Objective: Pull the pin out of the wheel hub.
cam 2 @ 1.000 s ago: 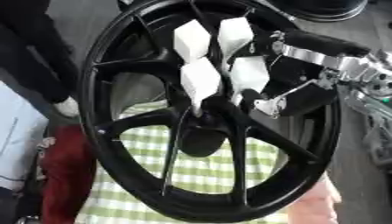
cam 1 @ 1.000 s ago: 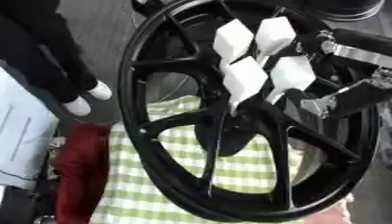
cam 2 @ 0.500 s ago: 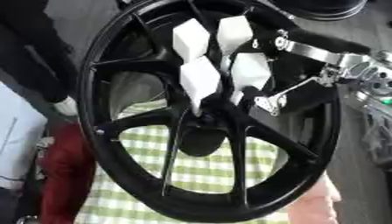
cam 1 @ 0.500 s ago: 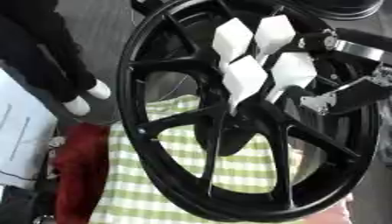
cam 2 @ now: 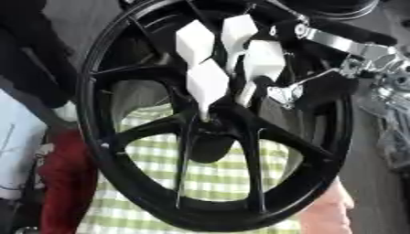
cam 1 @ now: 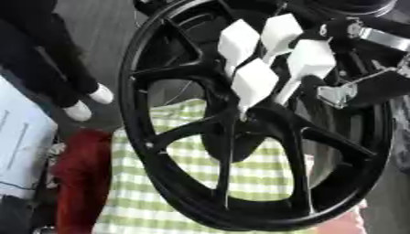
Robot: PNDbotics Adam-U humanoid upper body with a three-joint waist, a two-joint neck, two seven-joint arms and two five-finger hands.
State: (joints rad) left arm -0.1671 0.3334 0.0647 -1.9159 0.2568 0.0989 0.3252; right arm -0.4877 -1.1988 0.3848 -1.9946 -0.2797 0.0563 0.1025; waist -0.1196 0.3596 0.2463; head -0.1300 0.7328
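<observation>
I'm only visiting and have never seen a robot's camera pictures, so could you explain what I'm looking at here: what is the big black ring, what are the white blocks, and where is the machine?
Both pictures are one moment, taken by the two eyes of a camera in the robot's head, looking down at its work. The large black spoked wheel fills the view, lying over a green and white checked cloth. At its hub sit four white wedge-shaped pins, narrowing toward the centre. The black and silver machinery coming in from the right is the robot's right arm, ending in its right hand, beside the rightmost pin. I cannot tell how its fingers are set, or whether they touch a pin. The left hand is not visible. A dark red cloth lies at the left.
</observation>
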